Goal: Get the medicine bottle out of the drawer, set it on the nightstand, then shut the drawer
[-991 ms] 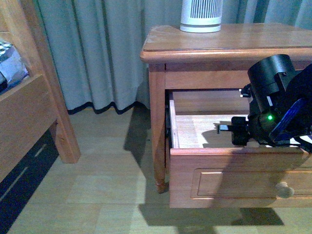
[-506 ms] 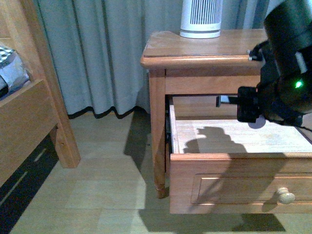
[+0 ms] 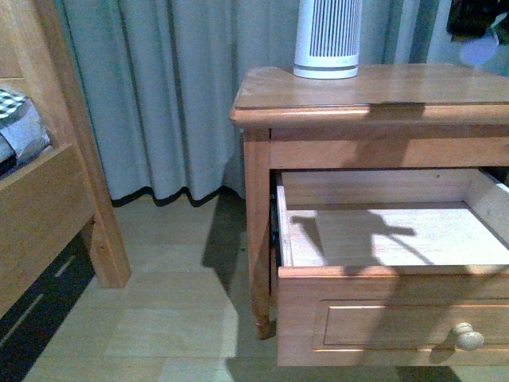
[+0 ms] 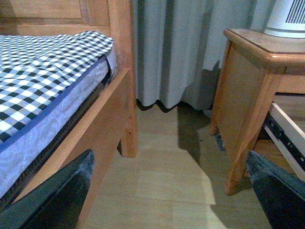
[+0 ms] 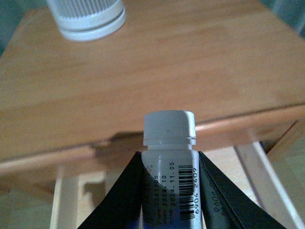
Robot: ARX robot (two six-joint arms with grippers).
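**Item 1, medicine bottle** [image 5: 169, 126]: white, ribbed cap, barcode label. The right gripper [image 5: 169, 156] is pinching it by the body, 1 black finger on each side, with the cap pointing away from the wrist. It is hanging over the nightstand [image 5: 143, 71] top near the front edge, not touching the wood (height above it is hard to judge).

**Item 2, drawer** [image 3: 382, 314]: standing pulled out. The pale interior is showing nothing in the part in view. The knob [image 3: 468, 336] is free.

**Item 3, slatted device** [image 3: 328, 38]: sitting toward the back of the top, well apart from the bottle.

**Item 4, left gripper** [image 4: 174, 191]: fingers spread wide and holding nothing, idling in front of the gap between the bed frame [image 4: 119, 71] and the nightstand's side.

**Step in hand (est.):** setting the bottle on the top. The drawer closing is not yet done.

**Handling notes, judged from the pics:**
- Bring the bottle further in from the front edge before lowering. A drop-off point over the lip is risking a fall into the open drawer.
- Keep to the bare wood, clear of the slatted device.
- Lower slowly until the bottle is meeting the top, and only then let the fingers part. A release from any height is likely to tip or roll a cylinder this small.
- The cap is leading, so check the orientation. If it is going down on its side, lay it so that it cannot roll toward the edge.
- Withdraw straight back along the fingers, approx., so neither pad drags the label.
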